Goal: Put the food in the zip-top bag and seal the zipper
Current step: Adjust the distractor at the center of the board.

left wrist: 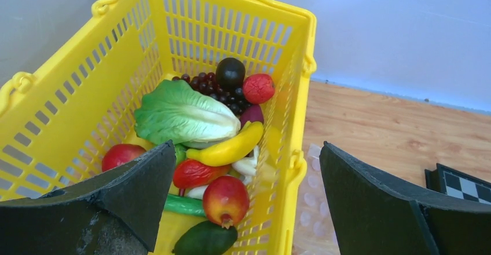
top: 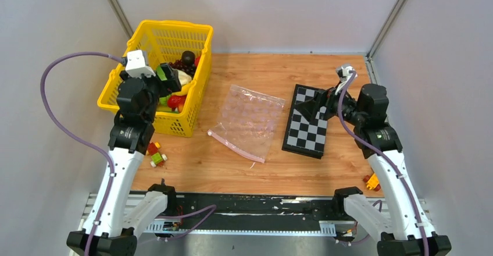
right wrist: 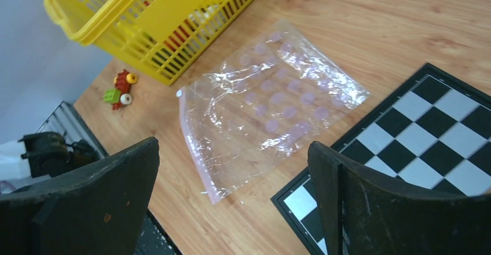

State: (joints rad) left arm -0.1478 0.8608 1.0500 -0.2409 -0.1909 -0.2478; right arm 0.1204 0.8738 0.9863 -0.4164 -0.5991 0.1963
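The food lies in a yellow mesh basket (left wrist: 69, 110): green lettuce (left wrist: 182, 113), a yellow banana (left wrist: 231, 146), purple grapes (left wrist: 211, 87), red round fruits (left wrist: 224, 197) and a green cucumber (left wrist: 182, 204). My left gripper (left wrist: 248, 150) is open and empty, hovering over the basket's right side (top: 172, 84). The clear dotted zip-top bag (top: 247, 119) lies flat and empty on the table, its pink zipper (top: 235, 147) along the near edge. My right gripper (right wrist: 233, 146) is open and empty, held above the chessboard's left edge, right of the bag (right wrist: 272, 98).
A folded chessboard (top: 308, 122) lies right of the bag. Small toy blocks (top: 156, 154) sit in front of the basket (top: 157, 75), and more lie near the right arm (top: 372, 180). Grey walls close in the table on three sides.
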